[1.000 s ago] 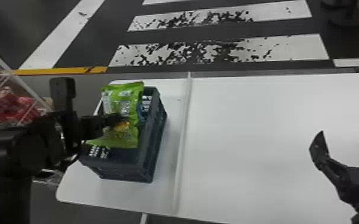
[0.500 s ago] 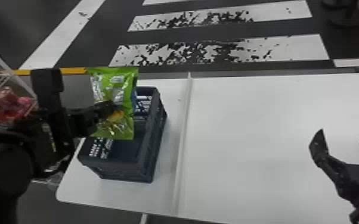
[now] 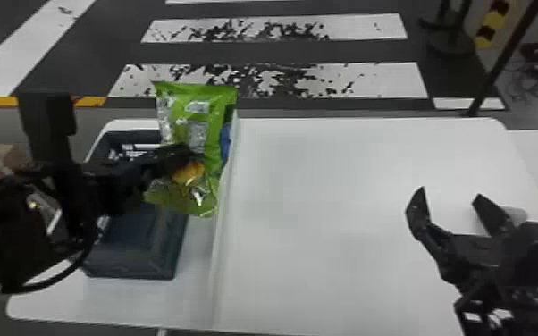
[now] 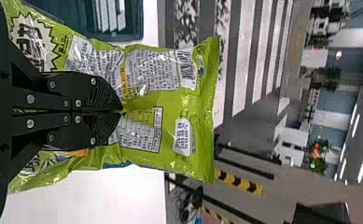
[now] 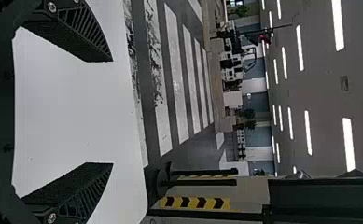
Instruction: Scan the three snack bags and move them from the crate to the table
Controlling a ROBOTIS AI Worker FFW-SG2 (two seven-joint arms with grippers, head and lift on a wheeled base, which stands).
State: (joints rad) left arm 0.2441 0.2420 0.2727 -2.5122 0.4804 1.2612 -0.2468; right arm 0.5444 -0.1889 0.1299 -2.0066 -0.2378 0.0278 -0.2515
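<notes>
Snack bag, green and glossy [image 3: 199, 127], is held up in the left gripper [image 3: 191, 154], over the left part of the white table [image 3: 335, 232]. In the head view it stands nearly upright, leaning a little, and covers part of the crate's right side and of the raised strip [image 3: 221, 241] that runs from near to far across the tabletop. The left wrist view has the fingers of the left gripper [image 4: 122, 111] drawn narrow, pinching the bag's film between their tips; the printed panels and the barcode [image 4: 187, 69] face that camera. A patch of blue [image 3: 225, 140] shows along the bag's right edge; whether it belongs to this bag or to something behind, I cannot tell. Dark crate [image 3: 138, 254] sits on the table left of the strip, its inside partly hidden by the left arm, so its contents cannot be made out. Right gripper [image 3: 450, 193] is at the table's right, on the near side, its two fingers spread wide with bare air between them. Beyond the far edge lies dark floor with white stripes [image 3: 371, 78].
</notes>
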